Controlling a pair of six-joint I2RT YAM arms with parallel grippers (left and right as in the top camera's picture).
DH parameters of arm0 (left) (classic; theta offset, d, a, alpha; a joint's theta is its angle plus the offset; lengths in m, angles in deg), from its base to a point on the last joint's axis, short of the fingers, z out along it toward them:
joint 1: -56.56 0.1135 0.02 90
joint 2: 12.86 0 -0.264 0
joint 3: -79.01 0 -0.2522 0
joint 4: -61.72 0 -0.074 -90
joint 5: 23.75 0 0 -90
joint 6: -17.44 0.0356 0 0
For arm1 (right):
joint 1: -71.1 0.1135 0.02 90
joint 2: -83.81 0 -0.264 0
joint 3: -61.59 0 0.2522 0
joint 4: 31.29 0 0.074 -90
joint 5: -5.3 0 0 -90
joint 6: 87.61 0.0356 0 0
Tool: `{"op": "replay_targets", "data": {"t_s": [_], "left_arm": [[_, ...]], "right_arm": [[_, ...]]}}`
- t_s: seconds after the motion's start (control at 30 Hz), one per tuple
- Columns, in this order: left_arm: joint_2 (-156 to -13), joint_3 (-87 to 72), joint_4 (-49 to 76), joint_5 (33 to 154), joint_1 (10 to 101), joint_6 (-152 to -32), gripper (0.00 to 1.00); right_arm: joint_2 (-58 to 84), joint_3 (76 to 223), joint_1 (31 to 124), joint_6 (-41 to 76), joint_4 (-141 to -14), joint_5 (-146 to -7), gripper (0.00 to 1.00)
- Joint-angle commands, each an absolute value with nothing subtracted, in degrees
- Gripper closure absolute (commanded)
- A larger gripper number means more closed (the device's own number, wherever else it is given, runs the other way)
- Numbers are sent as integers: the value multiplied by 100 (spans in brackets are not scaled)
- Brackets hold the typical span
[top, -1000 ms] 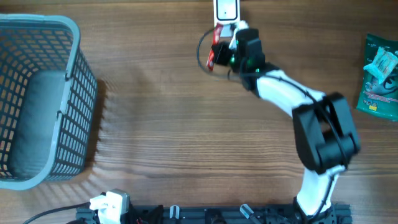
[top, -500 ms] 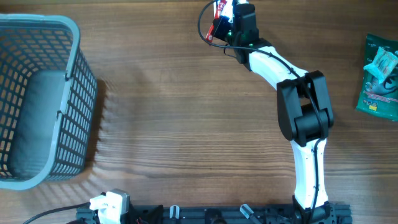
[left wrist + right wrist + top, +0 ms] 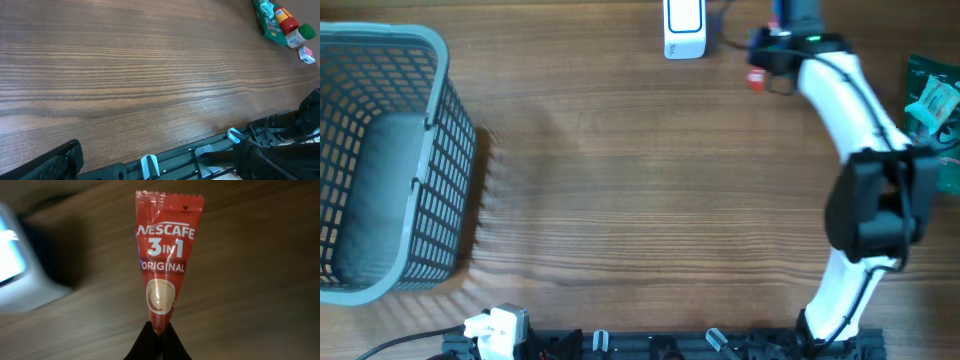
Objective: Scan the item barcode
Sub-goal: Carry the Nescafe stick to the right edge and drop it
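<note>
Nescafe sachet (image 3: 161, 265) pinched at its bottom by right fingers (image 3: 144, 349), right arm (image 3: 840, 90) stretched far, left fingers (image 3: 62, 161) spread

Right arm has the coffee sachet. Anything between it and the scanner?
Nothing visible. The right gripper is shut on the sachet's lower end. The scanner sits just to its left at the table's far edge, with only bare table showing between them.
</note>
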State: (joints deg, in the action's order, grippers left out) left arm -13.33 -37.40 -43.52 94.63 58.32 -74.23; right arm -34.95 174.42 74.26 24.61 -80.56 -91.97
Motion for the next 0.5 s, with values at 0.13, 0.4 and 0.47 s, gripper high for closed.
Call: {"op": "replay_targets", "data": {"t_s": [0.13,0.4,0.47], "left_arm": [[-1313,-3740,-4341,9470,5828,-7436,0],[-1313,-3740,-4341,9472,5828,-7436,0],[-1313,-3740,-4341,9470,5828,-7436,0]], "right_arm": [[-3768,16731,5828,244,-7461,-10720,95],[-3930,16502,4473,682,-7577,-9481,83],[-3917,16502,4464,636,-7606,-9494,46]]}}
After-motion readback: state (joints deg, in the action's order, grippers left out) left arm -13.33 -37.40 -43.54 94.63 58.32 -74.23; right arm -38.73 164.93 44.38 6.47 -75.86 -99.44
